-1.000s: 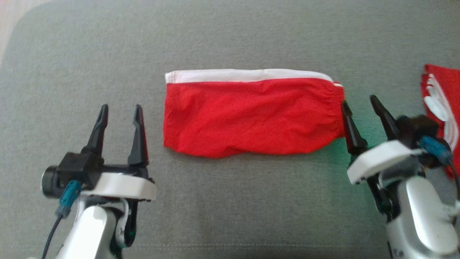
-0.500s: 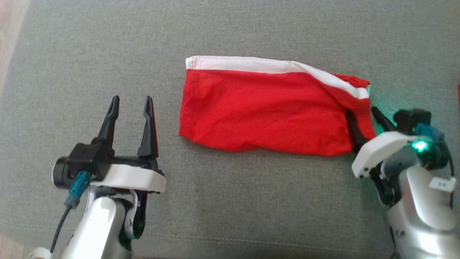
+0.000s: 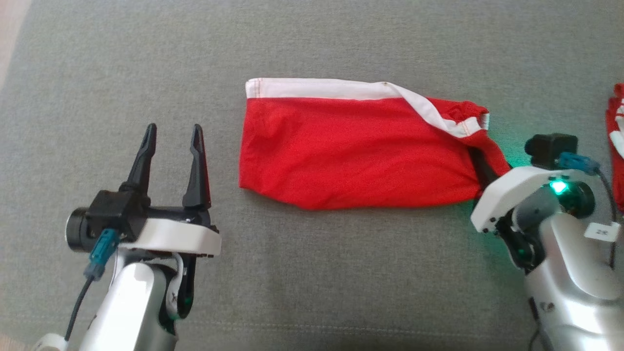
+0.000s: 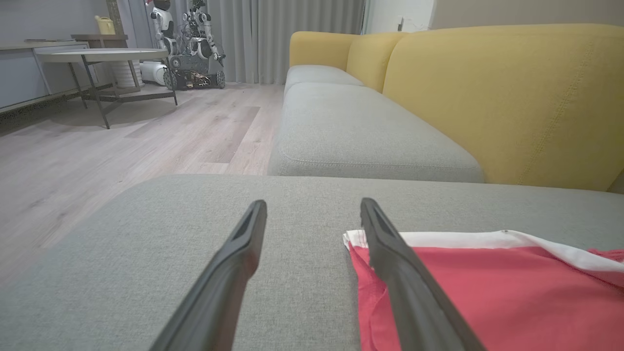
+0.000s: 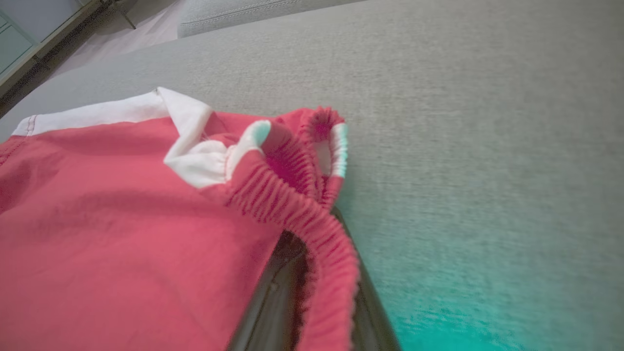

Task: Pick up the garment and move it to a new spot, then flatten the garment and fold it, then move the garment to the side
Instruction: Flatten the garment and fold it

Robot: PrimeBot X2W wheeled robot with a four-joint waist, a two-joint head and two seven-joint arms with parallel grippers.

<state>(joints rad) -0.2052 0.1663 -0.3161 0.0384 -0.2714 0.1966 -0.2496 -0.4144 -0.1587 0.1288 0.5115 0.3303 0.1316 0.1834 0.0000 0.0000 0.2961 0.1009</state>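
Leftmost, our left gripper (image 3: 173, 134) hovers released over the grey cushion (image 3: 312, 273), its fingers spread and holding nothing, just beside the garment's left edge but apart from it. The garment (image 3: 356, 151) lies in the middle of the cushion as a long red strip with a white band (image 3: 321, 88) along its far edge. At its right end the right gripper (image 3: 482, 165) is clenched on the gathered elastic waistband (image 5: 312, 229), which runs between the two dark fingers in the right wrist view; that end is bunched.

We judge the step to be taking hold in order to fold the right end over to the left. To do it well, we should check that the bite takes the whole thickness of the waistband and not only its top layer. A one-ended pull will likely drag and rumple the strip, so the right gripper would do well to lift its end over leftward, while the free left one stays clear. Throughout, we must stay apart from the red-and-white cloth (image 3: 616, 141) at the right margin.

Counted: two grippers, one empty and one gripping; one garment in hand; one other cloth; one white band; one cushion beneath.
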